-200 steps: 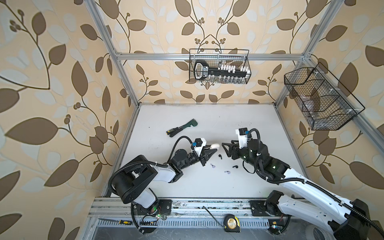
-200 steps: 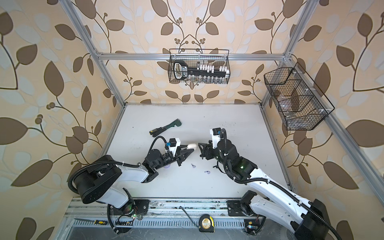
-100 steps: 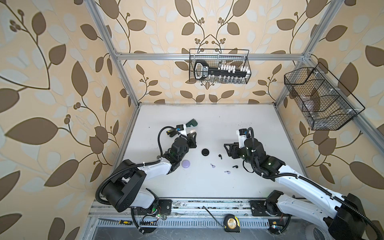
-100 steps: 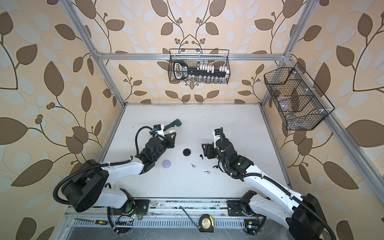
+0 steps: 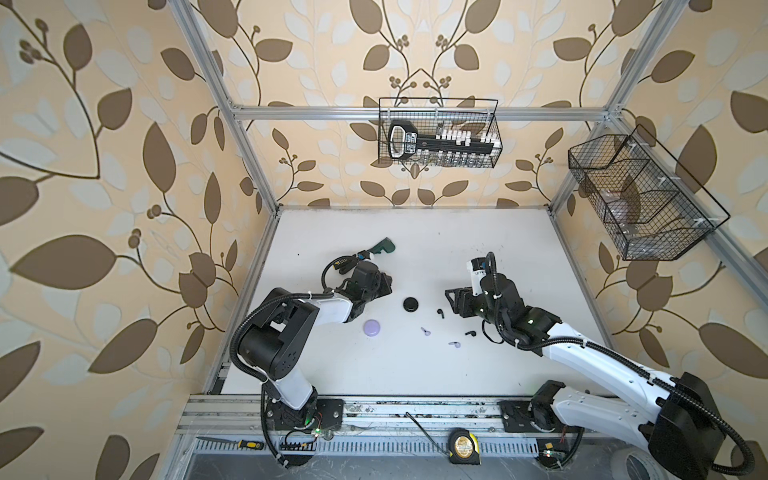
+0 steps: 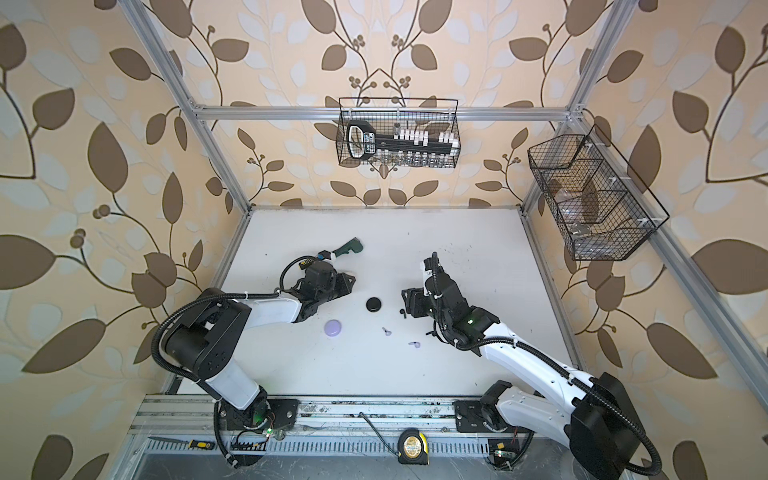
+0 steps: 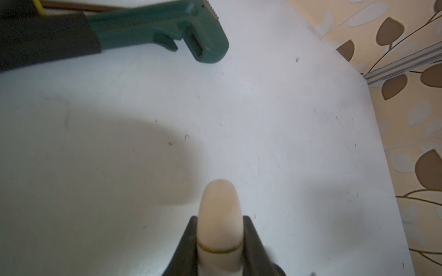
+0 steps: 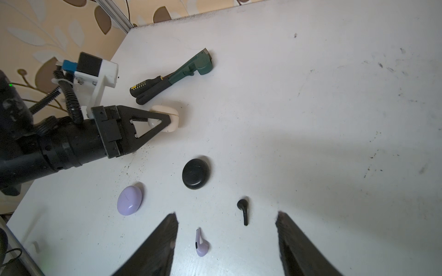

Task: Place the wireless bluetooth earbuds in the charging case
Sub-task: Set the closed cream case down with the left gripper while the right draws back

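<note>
Your left hand (image 5: 384, 284) has swung away from the middle, back toward the green pipe wrench (image 5: 382, 246), and has taken the white charging case (image 8: 173, 124) with it. Its fingers are clamped on that closed case, low over the worktop (image 5: 478, 249); whether the case touches the surface you cannot tell. Your right hand (image 8: 226, 216) stands with its fingers apart. Between the two arms lie a closed black charging case (image 5: 410, 304) and a closed lilac charging case (image 5: 371, 327). Two black earbuds (image 5: 439, 312) and two lilac earbuds (image 5: 424, 331) lie loose on the worktop near your right hand, all outside the cases.
</note>
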`<action>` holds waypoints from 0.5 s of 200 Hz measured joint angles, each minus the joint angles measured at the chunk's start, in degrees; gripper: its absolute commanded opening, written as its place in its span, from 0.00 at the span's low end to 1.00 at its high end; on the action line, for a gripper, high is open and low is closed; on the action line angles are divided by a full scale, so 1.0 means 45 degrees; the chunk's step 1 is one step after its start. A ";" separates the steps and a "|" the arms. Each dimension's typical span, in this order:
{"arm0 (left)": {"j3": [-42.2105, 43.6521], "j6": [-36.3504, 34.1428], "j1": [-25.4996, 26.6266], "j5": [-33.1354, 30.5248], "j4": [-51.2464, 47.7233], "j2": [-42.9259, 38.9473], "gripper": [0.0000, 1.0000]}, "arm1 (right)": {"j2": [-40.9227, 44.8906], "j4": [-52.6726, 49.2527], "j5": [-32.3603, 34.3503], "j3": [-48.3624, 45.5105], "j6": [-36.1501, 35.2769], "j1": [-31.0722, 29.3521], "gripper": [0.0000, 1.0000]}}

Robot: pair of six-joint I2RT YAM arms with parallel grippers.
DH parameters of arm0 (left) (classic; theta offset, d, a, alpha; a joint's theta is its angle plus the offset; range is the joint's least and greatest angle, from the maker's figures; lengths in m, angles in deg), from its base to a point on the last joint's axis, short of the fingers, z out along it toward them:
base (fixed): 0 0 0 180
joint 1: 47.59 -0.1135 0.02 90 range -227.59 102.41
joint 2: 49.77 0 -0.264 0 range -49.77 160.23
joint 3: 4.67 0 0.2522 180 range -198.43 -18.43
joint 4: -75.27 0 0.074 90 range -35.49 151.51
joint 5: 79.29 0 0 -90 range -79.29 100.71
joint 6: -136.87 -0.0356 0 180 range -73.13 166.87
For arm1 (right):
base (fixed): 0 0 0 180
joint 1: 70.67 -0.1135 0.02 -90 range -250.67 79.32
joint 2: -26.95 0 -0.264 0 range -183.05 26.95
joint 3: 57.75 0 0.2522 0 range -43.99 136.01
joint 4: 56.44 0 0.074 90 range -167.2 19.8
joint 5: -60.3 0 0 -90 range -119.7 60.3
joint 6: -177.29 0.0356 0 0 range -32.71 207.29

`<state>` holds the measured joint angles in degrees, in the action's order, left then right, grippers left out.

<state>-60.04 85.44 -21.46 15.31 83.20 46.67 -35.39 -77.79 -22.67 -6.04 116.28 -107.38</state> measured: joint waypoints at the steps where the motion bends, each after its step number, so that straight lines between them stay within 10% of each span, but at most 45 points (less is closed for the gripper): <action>1: -0.0049 0.0005 0.0005 0.0029 -0.0058 0.0044 0.00 | -0.0005 -0.0005 0.0000 0.0005 -0.0005 0.0000 0.67; 100: -0.1719 0.0355 -0.0068 0.1375 -0.2147 0.1180 0.00 | -0.0763 -0.0170 -0.0369 0.0340 0.0034 0.0000 0.65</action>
<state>-67.77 87.03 -21.77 21.50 73.54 51.98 -38.83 -78.56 -24.33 -4.51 116.43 -107.38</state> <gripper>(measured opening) 0.248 0.654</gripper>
